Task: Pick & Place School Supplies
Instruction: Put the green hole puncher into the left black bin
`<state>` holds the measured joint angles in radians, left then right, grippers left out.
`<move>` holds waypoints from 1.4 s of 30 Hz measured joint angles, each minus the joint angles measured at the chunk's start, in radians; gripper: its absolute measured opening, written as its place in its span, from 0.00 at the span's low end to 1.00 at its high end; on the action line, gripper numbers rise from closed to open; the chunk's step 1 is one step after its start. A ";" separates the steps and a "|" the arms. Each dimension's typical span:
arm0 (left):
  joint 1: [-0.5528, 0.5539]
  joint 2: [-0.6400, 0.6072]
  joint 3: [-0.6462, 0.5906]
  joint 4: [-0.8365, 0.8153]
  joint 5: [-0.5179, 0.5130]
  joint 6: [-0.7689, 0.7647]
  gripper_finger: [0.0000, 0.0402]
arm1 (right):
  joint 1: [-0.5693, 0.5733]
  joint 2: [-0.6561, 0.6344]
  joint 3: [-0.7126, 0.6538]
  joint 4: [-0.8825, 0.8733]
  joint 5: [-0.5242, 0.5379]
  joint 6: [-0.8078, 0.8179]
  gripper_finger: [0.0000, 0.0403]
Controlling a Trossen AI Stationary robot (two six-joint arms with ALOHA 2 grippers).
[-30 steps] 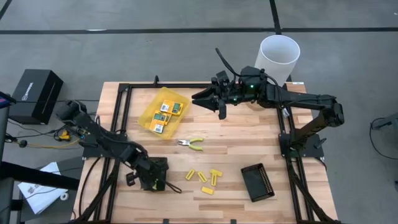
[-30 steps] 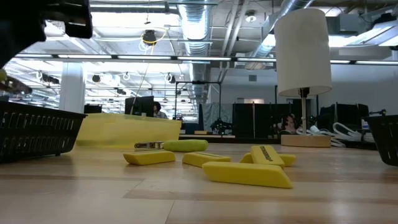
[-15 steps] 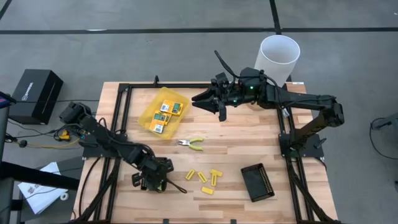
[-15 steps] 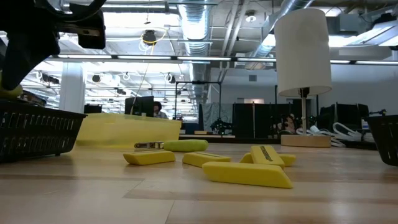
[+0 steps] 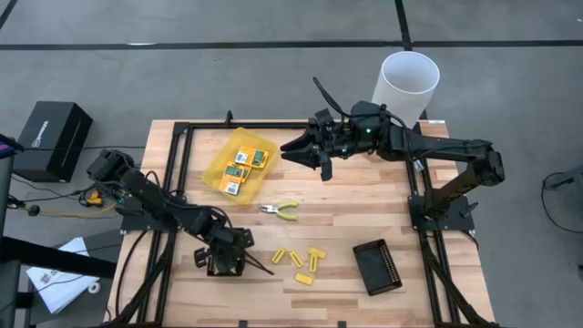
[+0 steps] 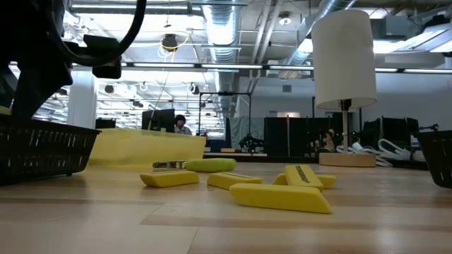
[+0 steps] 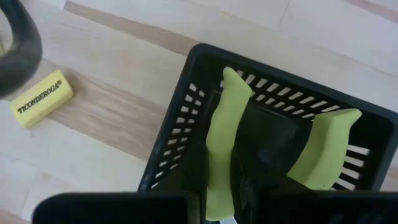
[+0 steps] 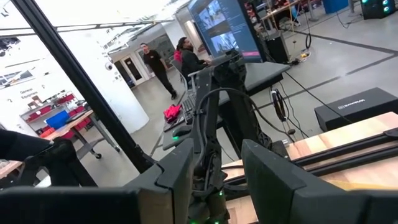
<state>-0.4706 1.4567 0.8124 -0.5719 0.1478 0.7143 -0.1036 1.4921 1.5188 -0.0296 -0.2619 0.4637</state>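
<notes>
Pinching a plier-like tool, its 2 yellow-green handles pointing into the black slotted plastic tray just beneath, the left gripper hovers (right gripper, spread and empty, waits well apart).

Packets: three small flat rectangles, yellow, orange and green, lying close together in the yellow container at the table's far left.
Pliers: yellow-green handles, lying flat near the table's middle.
Stubby pieces: about five yellow blocks scattered close together, nearer the front edge than the pliers.
</notes>
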 joint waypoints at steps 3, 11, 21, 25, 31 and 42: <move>0.000 0.000 0.000 0.010 0.000 0.000 0.08 | -0.003 0.000 0.000 0.000 0.000 0.000 0.32; 0.000 0.000 -0.001 0.020 0.060 0.000 0.17 | -0.003 0.000 0.000 0.000 0.000 0.000 0.32; 0.002 0.000 -0.001 0.024 0.043 -0.001 0.37 | -0.003 0.000 0.000 0.000 0.000 0.000 0.32; 0.007 0.000 -0.001 0.024 0.040 -0.004 0.36 | -0.003 0.000 0.000 0.000 0.000 0.000 0.32; 0.006 -0.046 0.014 0.020 -0.064 -0.041 0.33 | -0.003 0.000 0.000 0.004 -0.001 -0.003 0.32; 0.219 -0.168 0.172 0.037 -0.210 -0.439 0.32 | -0.003 0.000 0.000 0.063 -0.002 -0.003 0.32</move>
<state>-0.2514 1.2887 0.9841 -0.5346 -0.0627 0.2757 -0.1070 1.4921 1.5185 0.0336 -0.2634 0.4606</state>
